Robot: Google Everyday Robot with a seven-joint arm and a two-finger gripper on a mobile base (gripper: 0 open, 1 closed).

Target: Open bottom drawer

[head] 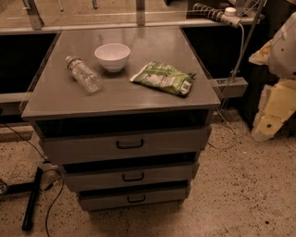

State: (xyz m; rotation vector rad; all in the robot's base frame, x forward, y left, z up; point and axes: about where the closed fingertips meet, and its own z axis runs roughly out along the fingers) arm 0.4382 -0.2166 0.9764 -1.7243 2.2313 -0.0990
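The grey cabinet [121, 102] has three drawer fronts stacked below its top. The bottom drawer [106, 202] is the narrowest front, just above the floor, with a small black bar handle [136, 198]. It looks pushed in, with a dark gap above it. The middle drawer [92, 179] and the top drawer [83, 149] sit above it. My gripper [267, 126] hangs at the right edge of the view on a white and cream arm [283, 51]. It is well to the right of the cabinet, apart from all the drawers.
On the cabinet top lie a clear plastic bottle [84, 74] on its side, a white bowl [112, 56] and a green snack bag [163, 77]. A black bar [32, 199] and cables [55, 199] lie on the speckled floor at left. A power strip [213, 13] and cord are behind.
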